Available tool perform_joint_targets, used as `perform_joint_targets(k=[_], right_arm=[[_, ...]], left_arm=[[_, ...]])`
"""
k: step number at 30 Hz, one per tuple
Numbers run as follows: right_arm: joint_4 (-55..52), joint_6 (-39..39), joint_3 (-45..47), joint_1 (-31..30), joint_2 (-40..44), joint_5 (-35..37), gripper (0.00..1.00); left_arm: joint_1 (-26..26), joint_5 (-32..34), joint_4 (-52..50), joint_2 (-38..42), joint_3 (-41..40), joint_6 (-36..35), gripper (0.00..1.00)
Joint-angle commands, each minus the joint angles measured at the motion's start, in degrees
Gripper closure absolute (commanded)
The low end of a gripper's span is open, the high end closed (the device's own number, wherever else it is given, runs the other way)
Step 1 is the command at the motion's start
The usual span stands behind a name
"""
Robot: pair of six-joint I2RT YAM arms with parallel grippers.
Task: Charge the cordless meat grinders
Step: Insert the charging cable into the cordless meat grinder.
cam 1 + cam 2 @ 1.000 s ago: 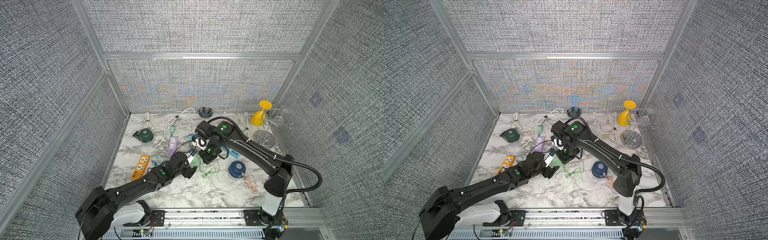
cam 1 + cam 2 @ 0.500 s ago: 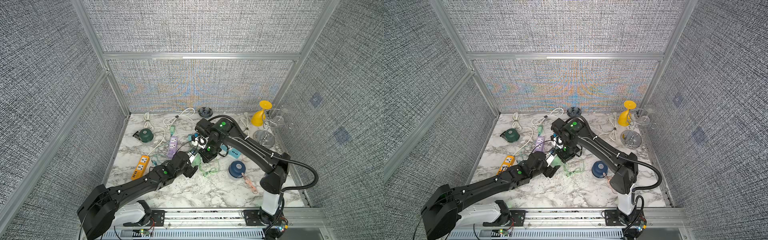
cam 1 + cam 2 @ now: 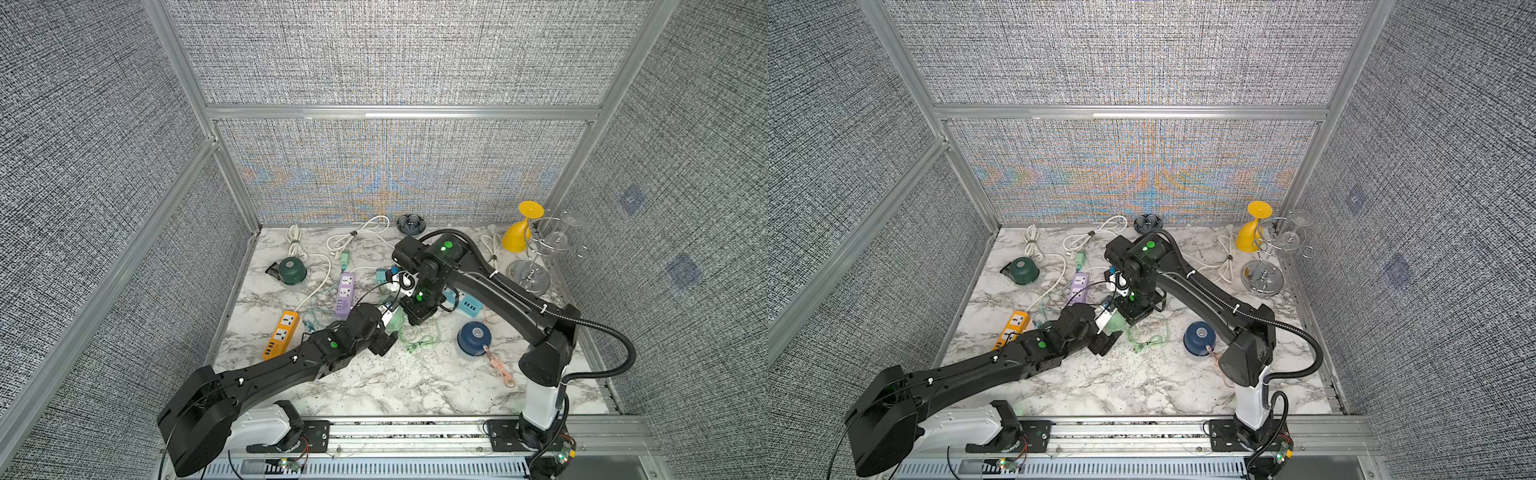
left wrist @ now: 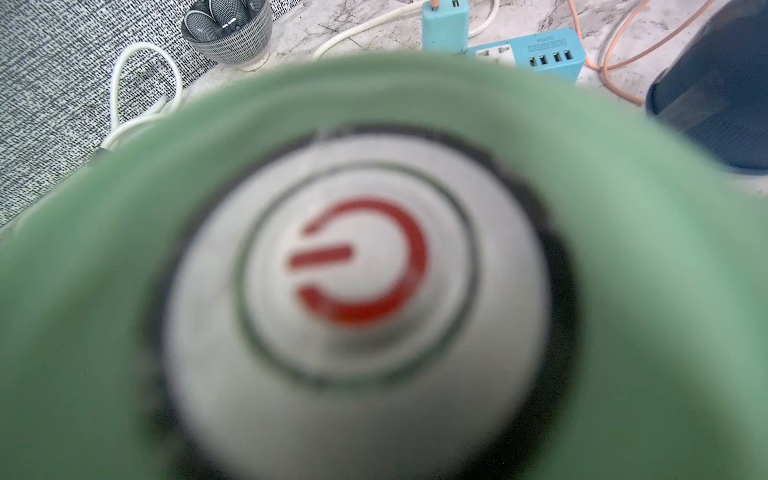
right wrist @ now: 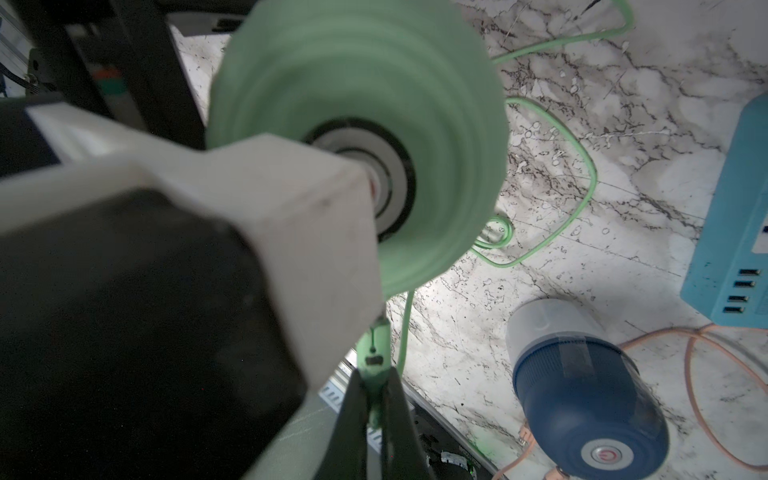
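Gripping the mint green dome-shaped grinder (image 3: 395,324) near the centre of the marble table (image 3: 374,390), the left tool (image 3: 390,332) has its jaws spread wide around the dome, the silver button (image 4: 357,291) facing its wrist. The right tool (image 5: 374,401), at the grinder's 2 o'clock, is pinched closed on a mint green cable plug (image 5: 374,357) just beside the dome. The navy blue grinder (image 3: 473,338) stands at its 3 o'clock, the dark green grinder (image 3: 293,270) at 10 o'clock.
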State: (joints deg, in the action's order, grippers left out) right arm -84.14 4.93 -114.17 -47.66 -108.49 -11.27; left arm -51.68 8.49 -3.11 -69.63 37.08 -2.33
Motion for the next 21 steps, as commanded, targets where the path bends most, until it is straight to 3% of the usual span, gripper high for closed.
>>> perform_joint_targets(k=[1, 7, 21], right_arm=[[9.3, -1.4, 1.2, -0.1, 0.3, 1.5, 1.00], [9.8, -2.2, 1.9, -0.1, 0.6, 2.7, 1.00], [9.8, -0.2, -5.2, 0.4, -2.6, -3.0, 1.00]], left_arm=[[-0.6, -4.7, 0.8, 0.9, 0.3, -3.3, 0.35], [-0.6, -5.3, -0.1, 1.4, 0.8, -3.3, 0.35], [-1.7, -5.1, -0.3, -0.1, 1.3, -3.8, 0.36]])
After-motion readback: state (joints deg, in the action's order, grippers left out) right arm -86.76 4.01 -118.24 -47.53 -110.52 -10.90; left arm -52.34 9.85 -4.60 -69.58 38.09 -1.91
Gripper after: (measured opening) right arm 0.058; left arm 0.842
